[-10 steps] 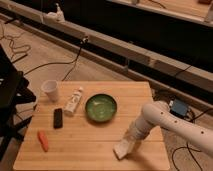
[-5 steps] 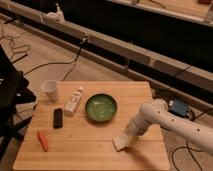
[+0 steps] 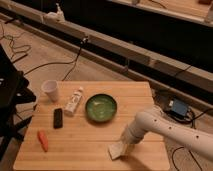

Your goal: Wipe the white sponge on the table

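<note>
Since half a second ago, claw point(image 3: 126, 145) and white sponge point(image 3: 115, 151) have slid toward the counter's point(image 3: 85, 142) front edge, right of centre. Claw is at the sponge. Whether the claw is clamped cannot be told.

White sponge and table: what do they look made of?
The white sponge is probably soft matte foam: a pale flat pad with no shine. The table looks like light wood with a smooth finish, showing plank seams. The gripper is down at the sponge, by the table's near edge.
</note>
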Robot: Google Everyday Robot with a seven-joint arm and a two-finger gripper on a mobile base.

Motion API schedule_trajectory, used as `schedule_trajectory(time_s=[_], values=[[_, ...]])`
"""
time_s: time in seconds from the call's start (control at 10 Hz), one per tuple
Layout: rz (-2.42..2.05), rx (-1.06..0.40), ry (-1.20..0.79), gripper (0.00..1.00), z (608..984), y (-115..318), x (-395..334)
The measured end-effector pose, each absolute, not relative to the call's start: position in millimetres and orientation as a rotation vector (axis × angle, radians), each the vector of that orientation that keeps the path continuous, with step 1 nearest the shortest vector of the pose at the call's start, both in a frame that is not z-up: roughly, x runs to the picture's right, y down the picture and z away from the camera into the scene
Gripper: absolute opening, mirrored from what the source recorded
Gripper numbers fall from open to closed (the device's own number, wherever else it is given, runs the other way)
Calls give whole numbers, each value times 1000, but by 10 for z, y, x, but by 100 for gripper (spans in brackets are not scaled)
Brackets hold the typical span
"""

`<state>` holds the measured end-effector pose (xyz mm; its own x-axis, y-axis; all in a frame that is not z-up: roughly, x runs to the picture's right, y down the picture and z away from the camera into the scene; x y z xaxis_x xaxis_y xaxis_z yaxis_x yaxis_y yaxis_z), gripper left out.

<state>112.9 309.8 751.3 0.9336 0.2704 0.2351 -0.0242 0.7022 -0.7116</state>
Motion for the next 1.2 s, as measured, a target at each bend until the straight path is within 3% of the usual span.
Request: schedule_trajectory(time_s=[0.5,1.2], values=[[251,-782,-191,0,7207,3089,1727],[282,-714,-172,0,7758,2632,1742]])
